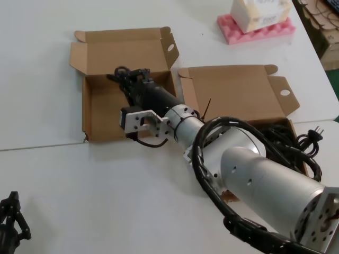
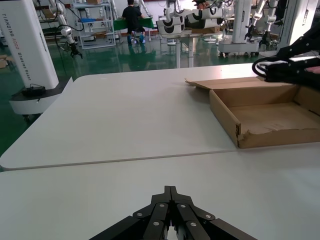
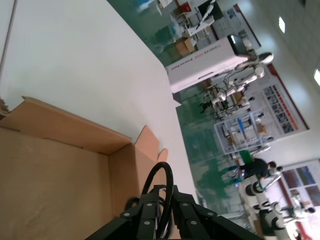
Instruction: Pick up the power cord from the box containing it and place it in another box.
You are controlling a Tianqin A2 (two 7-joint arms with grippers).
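My right gripper (image 1: 123, 74) reaches over the far side of the wider left box (image 1: 103, 114) and is shut on a loop of the black power cord (image 1: 119, 69). In the right wrist view the jaws (image 3: 167, 190) pinch the cord loop (image 3: 162, 164) above the box's bare floor (image 3: 55, 185). The squarish right box (image 1: 238, 95) lies under my right arm, its tray mostly hidden. More black cord with a plug (image 1: 312, 135) lies in it. My left gripper (image 1: 10, 217) is shut and empty at the near left of the table, also seen in its wrist view (image 2: 170, 190).
A pink foam pad with a white carton (image 1: 257, 21) sits at the far right. A seam in the white table (image 1: 42, 146) runs along the left box's near wall. The left wrist view shows the left box (image 2: 260, 117) with my right gripper (image 2: 287, 70) over it.
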